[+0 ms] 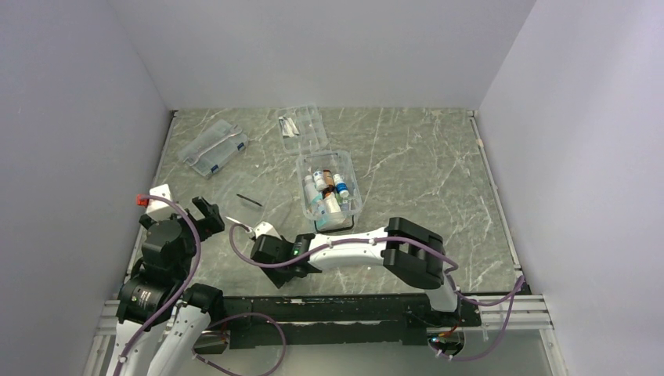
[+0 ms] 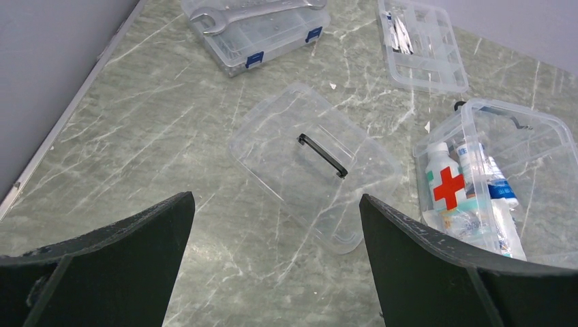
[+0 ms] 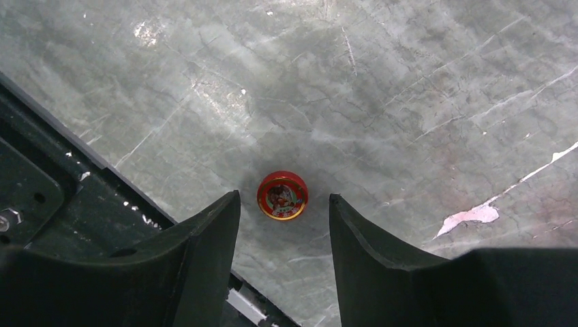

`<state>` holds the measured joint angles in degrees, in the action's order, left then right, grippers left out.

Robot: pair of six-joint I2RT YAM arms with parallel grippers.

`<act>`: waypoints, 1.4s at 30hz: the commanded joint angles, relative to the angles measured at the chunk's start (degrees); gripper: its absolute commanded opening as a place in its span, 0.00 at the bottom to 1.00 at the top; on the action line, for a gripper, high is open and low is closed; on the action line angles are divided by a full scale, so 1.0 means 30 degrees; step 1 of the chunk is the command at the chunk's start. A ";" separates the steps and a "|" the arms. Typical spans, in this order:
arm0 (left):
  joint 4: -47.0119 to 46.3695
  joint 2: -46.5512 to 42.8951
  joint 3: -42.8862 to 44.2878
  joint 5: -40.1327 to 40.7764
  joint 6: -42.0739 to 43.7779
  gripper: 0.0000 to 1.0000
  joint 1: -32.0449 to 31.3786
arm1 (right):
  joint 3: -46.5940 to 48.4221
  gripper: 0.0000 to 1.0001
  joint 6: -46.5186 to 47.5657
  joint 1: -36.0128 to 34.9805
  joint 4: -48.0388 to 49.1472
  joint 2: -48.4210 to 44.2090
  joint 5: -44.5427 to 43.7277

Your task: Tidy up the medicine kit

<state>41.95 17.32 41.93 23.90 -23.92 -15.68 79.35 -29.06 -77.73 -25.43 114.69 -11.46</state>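
right jaws half open astride a small red tin [image 3: 282,195] on the surface — lined up, i judge, to carry it to the medicine kit [image 2: 448,189], uncovered mid-surface with its lid [image 2: 310,167] alongside — while left jaws hang parted, empty.

The left claw [image 2: 276,199], jaws spread wide, faces a loose clear lid [image 2: 313,163] lying flat on the bench [image 2: 157,136]. The open-topped medicine kit [image 2: 448,189] sits just beside the lid's right corner, while bare bench runs along the lid's left side up to the blue-latched case [image 2: 259,27] and a divided tray [image 2: 422,44] at the back. The right claw [image 3: 283,197] straddles a small red tin [image 3: 282,195] (the dark base rail [image 3: 61,197] crowds one finger), with open bench beyond it.
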 commanded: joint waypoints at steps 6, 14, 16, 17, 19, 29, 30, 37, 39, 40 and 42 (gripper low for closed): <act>0.0019 -0.0141 0.0685 0.0797 -0.0463 0.99 0.0013 | 0.0934 0.45 -0.0421 -0.0149 0.0130 0.0551 -0.0559; -0.0030 -0.0153 0.0671 0.0712 -0.0463 0.99 0.0013 | 0.1056 0.33 -0.0436 -0.0272 -0.0074 0.0790 -0.0661; -0.0038 -0.0149 0.0671 0.0703 -0.0454 0.99 0.0013 | 0.1059 0.28 -0.0415 -0.0306 -0.0147 0.0788 -0.0730; -0.0039 -0.0156 0.0671 0.0716 -0.0444 0.99 0.0013 | 0.1059 0.26 -0.0431 -0.0320 -0.0200 0.0764 -0.0754; -0.0058 -0.0109 0.0660 0.0692 -0.0434 0.99 0.0013 | 0.1056 0.24 -0.0440 -0.0367 -0.0292 0.0704 -0.0925; -0.0063 -0.0094 0.0671 0.0658 -0.0463 0.99 0.0013 | 0.0920 0.19 -0.0280 -0.0364 -0.0480 -0.1074 -0.2132; -0.0046 -0.0116 0.0671 0.0655 -0.0463 0.99 0.0013 | 0.0826 0.19 -0.0272 -0.0367 -0.0461 -0.1327 -0.2288; -0.0069 -0.0138 0.0642 0.0628 -0.0463 0.99 0.0012 | 0.0636 0.18 -0.0001 -0.0229 -0.1121 -0.3251 -0.3524; -0.0069 -0.0147 0.0670 0.0641 -0.0463 0.99 0.0013 | 0.0502 0.18 0.0115 -0.0100 -0.1276 -0.3936 -0.3880; -0.0069 -0.0149 0.0671 0.0605 -0.0463 0.99 0.0016 | 0.0415 0.18 0.0195 -0.0001 -0.1356 -0.4256 -0.4059; -0.0069 -0.0149 0.0671 0.0630 -0.0463 0.99 0.0013 | 0.0151 0.18 0.0378 0.0322 -0.1471 -0.5092 -0.4439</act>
<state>42.74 17.32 41.93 25.23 -24.77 -15.68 80.55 -29.36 -78.08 -28.36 105.30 -20.45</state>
